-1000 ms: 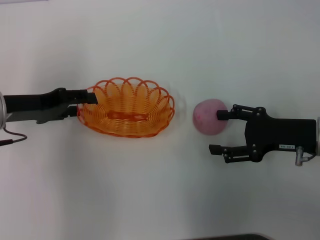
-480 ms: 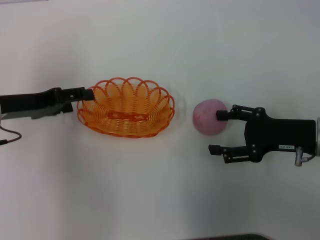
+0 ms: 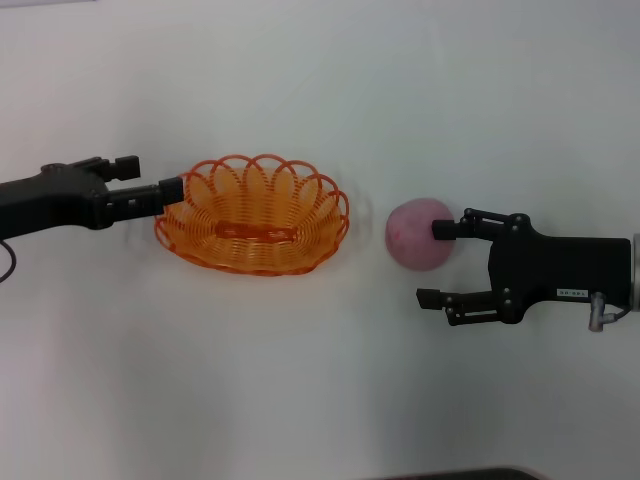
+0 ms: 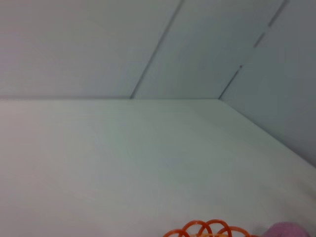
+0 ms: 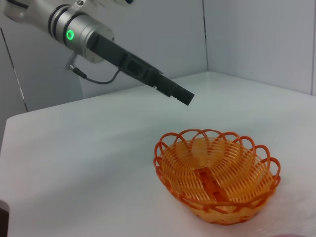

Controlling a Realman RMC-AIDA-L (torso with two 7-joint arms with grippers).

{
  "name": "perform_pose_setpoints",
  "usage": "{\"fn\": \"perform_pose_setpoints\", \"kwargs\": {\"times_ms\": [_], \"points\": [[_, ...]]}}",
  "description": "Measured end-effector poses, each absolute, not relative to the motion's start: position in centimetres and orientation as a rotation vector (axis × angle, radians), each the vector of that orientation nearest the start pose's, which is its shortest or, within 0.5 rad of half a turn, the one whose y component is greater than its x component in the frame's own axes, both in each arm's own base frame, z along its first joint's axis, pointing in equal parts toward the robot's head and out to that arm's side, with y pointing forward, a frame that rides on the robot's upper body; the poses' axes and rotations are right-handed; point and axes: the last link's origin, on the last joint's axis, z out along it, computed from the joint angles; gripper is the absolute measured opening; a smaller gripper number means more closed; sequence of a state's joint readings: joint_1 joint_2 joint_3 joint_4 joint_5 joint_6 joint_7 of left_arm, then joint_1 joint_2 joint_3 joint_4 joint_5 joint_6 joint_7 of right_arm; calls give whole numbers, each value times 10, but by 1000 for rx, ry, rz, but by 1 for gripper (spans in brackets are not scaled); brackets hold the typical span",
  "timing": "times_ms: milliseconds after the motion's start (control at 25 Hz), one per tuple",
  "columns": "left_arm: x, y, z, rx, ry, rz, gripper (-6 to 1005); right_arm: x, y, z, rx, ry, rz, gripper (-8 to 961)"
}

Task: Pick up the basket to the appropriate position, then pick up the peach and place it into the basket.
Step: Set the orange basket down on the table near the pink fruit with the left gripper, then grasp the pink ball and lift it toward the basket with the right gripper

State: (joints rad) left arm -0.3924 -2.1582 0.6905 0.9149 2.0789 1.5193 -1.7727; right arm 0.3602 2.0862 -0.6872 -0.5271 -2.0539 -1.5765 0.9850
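Observation:
The orange basket (image 3: 250, 215) sits on the white table, left of centre. My left gripper (image 3: 150, 177) hovers at its left rim, open and holding nothing. In the right wrist view the left gripper (image 5: 180, 95) hangs in the air above and clear of the basket (image 5: 217, 177). The pink peach (image 3: 420, 233) lies on the table to the right of the basket. My right gripper (image 3: 435, 262) is open beside it. Its upper finger (image 3: 445, 228) hovers over the peach's right side and the lower finger lies clear. The left wrist view shows only the basket rim (image 4: 207, 229) and a bit of the peach (image 4: 289, 230).
The white table (image 3: 320, 380) runs to walls at the back (image 4: 148, 49). A dark edge (image 3: 460, 473) shows at the table's front. A cable (image 5: 94, 79) hangs from the left arm.
My left gripper let go of the basket's left rim and rose. The basket, the peach and the right arm have stayed put.

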Motion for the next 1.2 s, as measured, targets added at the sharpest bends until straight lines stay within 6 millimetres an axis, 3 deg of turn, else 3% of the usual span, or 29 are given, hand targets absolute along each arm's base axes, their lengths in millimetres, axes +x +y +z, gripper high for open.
{"fn": "perform_pose_setpoints", "kwargs": {"times_ms": [240,680,1200], "points": [[-285,304,7,-2615,-784,-597,891,319,256,-31,-2769,430,611,936],[-291,295,3,-2668,-726,-540,888,319,257,-31,-2769,427,611,936],[-325,246,6,-2679,-647,-502,887,319,256,-31,-2768,429,610,937]]}}
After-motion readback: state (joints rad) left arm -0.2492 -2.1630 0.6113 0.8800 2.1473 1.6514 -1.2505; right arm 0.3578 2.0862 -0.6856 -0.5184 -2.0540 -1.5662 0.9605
